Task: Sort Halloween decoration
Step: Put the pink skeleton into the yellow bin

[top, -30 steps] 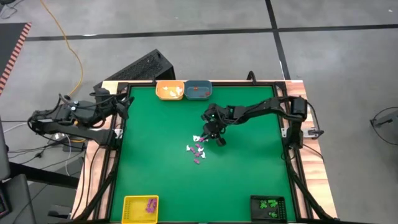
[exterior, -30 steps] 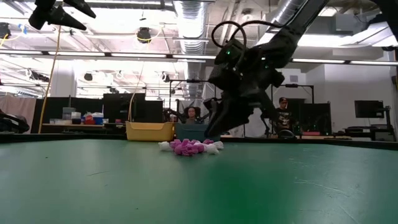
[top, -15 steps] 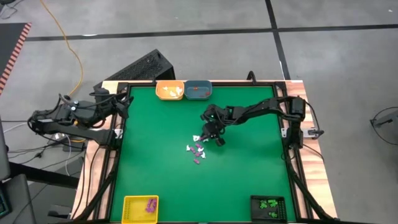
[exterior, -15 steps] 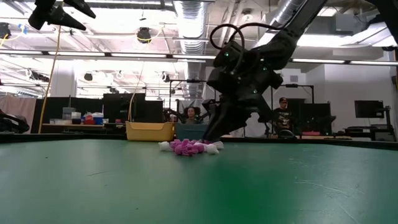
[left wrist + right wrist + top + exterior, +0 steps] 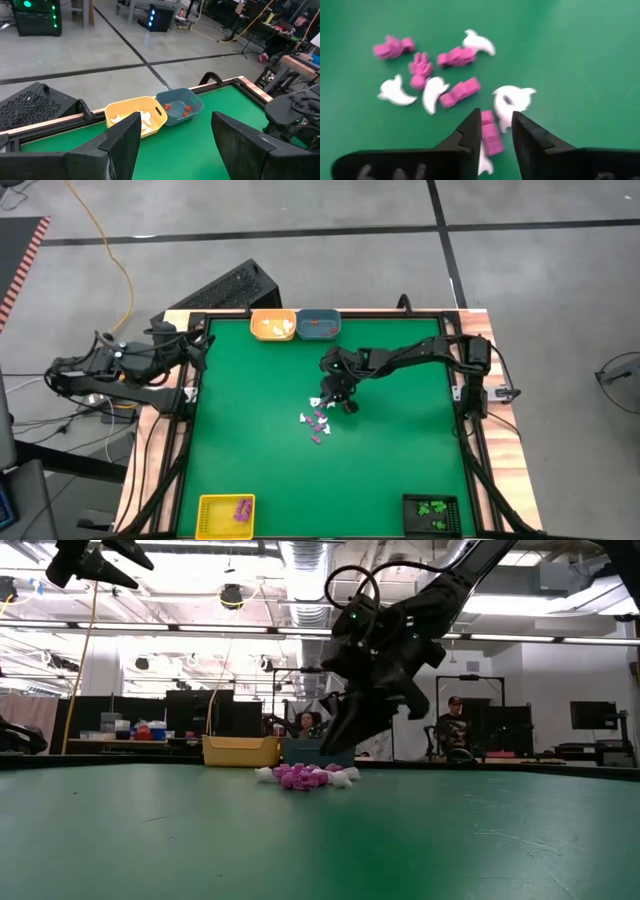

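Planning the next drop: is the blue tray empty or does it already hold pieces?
Not empty. The blue tray holds a few orange-red trinkets, seen from the left wrist; the high view also shows red specks in it.

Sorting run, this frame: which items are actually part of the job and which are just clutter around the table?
Part of the job:
- loose pile of trinkets, white and purple
- orange tray
- blue tray
- yellow tray
- black tray
- right gripper, over the pile, jaws slightly apart

Just lying about:
- black case behind the table
- yellow cable on the floor
- left gripper, parked at the table's edge, open
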Controlling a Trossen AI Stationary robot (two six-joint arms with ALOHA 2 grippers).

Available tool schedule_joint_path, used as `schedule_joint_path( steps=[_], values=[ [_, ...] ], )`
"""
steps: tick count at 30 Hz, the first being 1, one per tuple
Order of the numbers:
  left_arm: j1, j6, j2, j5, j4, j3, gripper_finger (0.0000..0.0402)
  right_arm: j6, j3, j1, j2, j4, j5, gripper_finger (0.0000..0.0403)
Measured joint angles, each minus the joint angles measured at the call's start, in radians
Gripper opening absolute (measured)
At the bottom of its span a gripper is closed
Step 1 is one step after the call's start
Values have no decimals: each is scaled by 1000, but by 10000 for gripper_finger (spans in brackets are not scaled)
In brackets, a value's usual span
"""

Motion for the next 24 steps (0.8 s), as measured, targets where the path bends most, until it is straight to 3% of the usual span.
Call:
schedule_joint_path(
  steps=[9,24],
  values=[
    [0,4,0,-1,-23,0,231,-29,0,0,0,-43,43,188],
    [0,7,0,-3,-25,0,231,-65,2,9,64,-27,43,162]
  ],
)
